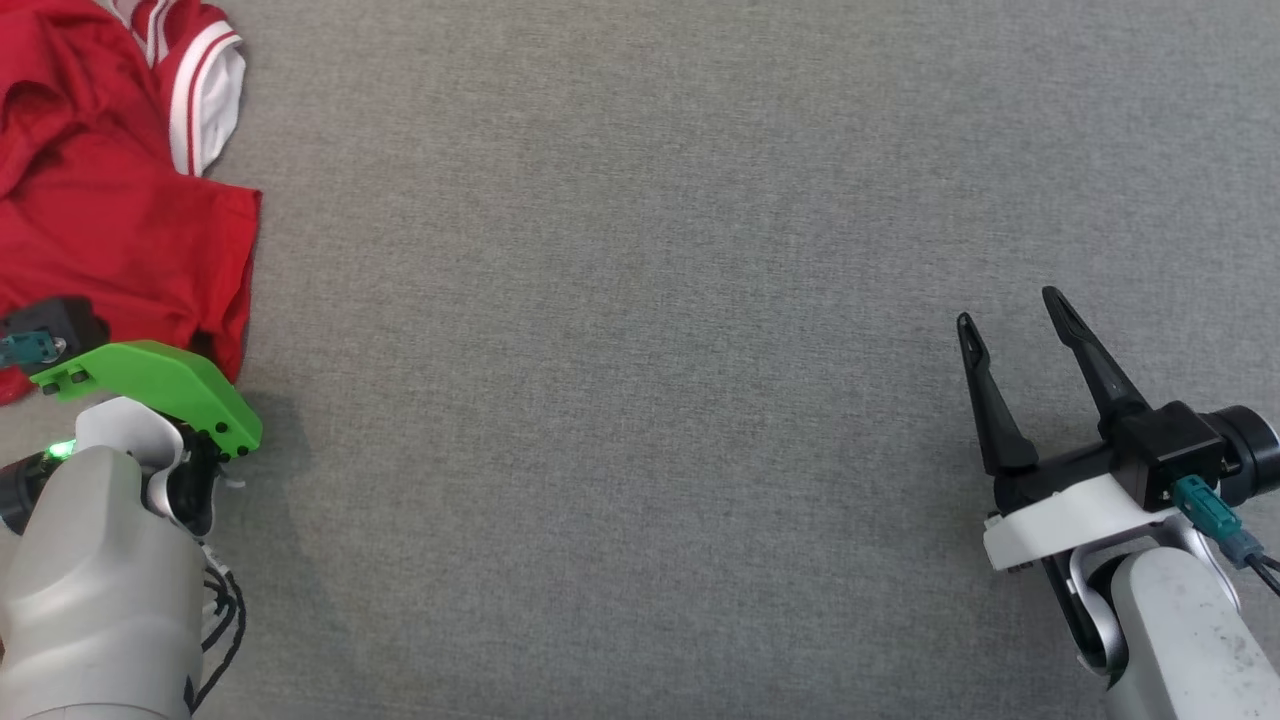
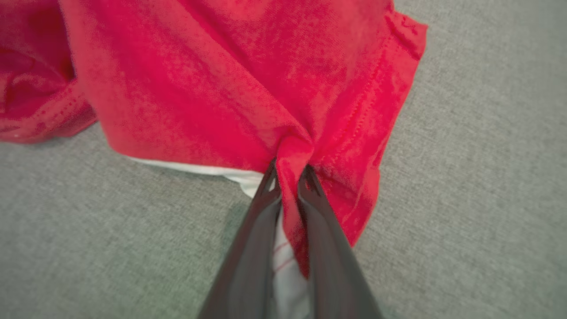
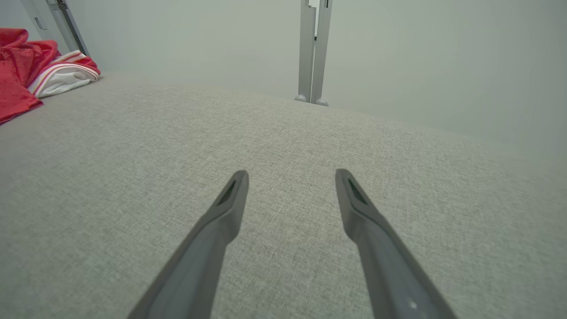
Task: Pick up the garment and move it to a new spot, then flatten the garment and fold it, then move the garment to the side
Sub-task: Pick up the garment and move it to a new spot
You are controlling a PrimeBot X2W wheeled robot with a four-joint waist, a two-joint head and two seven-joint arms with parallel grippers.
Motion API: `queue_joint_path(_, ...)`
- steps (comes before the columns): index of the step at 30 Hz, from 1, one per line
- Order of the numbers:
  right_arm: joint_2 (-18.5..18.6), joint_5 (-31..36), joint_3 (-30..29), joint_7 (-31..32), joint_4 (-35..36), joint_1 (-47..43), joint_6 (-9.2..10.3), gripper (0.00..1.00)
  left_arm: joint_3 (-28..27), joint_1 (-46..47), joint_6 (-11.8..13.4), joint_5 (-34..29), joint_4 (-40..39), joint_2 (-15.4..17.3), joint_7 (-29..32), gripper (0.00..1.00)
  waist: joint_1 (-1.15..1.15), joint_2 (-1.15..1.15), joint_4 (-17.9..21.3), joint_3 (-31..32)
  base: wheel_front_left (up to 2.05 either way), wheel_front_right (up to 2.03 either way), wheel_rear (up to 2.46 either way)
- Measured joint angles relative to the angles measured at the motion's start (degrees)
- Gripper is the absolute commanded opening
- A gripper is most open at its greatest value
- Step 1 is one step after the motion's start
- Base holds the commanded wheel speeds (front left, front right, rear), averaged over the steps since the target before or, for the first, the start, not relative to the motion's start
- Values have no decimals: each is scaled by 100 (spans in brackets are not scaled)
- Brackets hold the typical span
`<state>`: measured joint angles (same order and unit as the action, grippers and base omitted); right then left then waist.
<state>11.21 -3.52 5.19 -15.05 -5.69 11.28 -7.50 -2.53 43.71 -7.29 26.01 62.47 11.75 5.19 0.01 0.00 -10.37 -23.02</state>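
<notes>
Grey woven cloth surface [image 1: 640, 300] takes up most of the head view and runs on under both arms. At its far left corner lies the garment [image 1: 100, 200], a crumpled red shirt whose hem falls toward the robot. Its sleeve [image 1: 205, 90] is cuffed in white with red stripes and turned up beside the body of the shirt. From the right wrist view the garment [image 3: 17, 75] sits bunched at the far left edge of the surface, before a pale wall [image 3: 443, 53] and a pair of upright grey metal posts [image 3: 313, 48]. The left arm's pale forearm [image 1: 100, 580] comes up from the lower left corner of the head view, and a bright green bracket [image 1: 160, 385] on its wrist overlaps the near edge of the shirt. In the left wrist view the left gripper [image 2: 288, 170] has its two dark fingers pressed together on a pinched fold of the red fabric near the hem, with the cloth puckering out from the pinch. A white layer [image 2: 288, 270] shows between the fingers below the fold (it bears thin red lines; whether stripes or print I cannot tell). The right gripper [image 1: 1008, 305] is well apart from the garment, low at the right over bare grey cloth. Its fingers are spread wide with nothing between them, as the right wrist view also shows [image 3: 291, 172]. A small teal plug [image 1: 1205, 500] with a dark cable sits on its wrist.
</notes>
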Motion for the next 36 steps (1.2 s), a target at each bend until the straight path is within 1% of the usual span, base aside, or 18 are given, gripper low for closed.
queue_joint_path(2,-51,-3,-38,-1,-51,-68,0,100,166,-47,7,-69,-70,98,-177,0,0,0,119,-21,0,0,0)
queue_joint_path(4,-129,-22,-67,-1,-99,-178,0,100,314,-117,19,-29,-269,100,-234,0,0,0,176,25,0,0,0)
queue_joint_path(7,-256,-45,-125,-1,-162,-321,0,100,649,-313,5,67,-821,12,-274,0,0,0,223,153,0,0,0)
queue_joint_path(10,-386,-67,-203,-1,-203,-476,0,100,939,-548,-11,205,-1706,8,-207,0,-1,0,237,340,0,0,0)
queue_joint_path(12,-467,-80,-214,-1,-232,-582,0,100,1033,-704,-11,299,-2563,105,-63,0,-1,0,227,505,0,0,0)
queue_joint_path(15,-559,-89,-234,0,-254,-700,0,100,1109,-983,14,365,-3991,181,376,0,-1,0,188,776,0,0,0)
queue_joint_path(17,-616,-94,-235,-1,-256,-749,0,100,1146,-1159,111,394,-5000,247,742,0,-1,0,172,947,0,0,0)
queue_joint_path(20,-689,-103,-229,-1,-259,-760,0,100,1182,-1480,301,632,-6598,243,1337,0,-2,0,191,1188,0,0,0)
queue_joint_path(23,-733,-135,-190,-1,-267,-754,0,100,1218,-1771,487,951,-7833,156,1815,0,-2,0,312,1319,0,0,0)
queue_joint_path(24,-743,-141,-196,-1,-267,-754,0,100,1261,-1836,531,1038,-8123,114,1934,0,-2,0,358,1344,0,0,0)
queue_joint_path(26,-765,-143,-196,0,-267,-753,0,100,1335,-1958,666,1444,-8794,-107,2199,0,-2,0,490,1393,0,0,0)
queue_joint_path(29,-790,-166,-241,-1,-270,-754,0,100,1412,-2085,848,1917,-9448,-281,2562,0,-1,0,709,1422,0,0,0)
queue_joint_path(32,-808,-194,-252,0,-268,-754,0,100,1429,-2152,1048,2403,-9832,-383,2893,0,-1,0,949,1415,0,0,0)
queue_joint_path(34,-817,-204,-224,-1,-265,-746,-1,100,1407,-2182,1136,2517,-9869,-368,3072,0,-2,0,1105,1396,0,0,0)
queue_joint_path(36,-823,-246,-209,0,-266,-707,0,100,1395,-2200,1189,2721,-9679,-336,3232,0,-2,0,1276,1361,0,0,0)
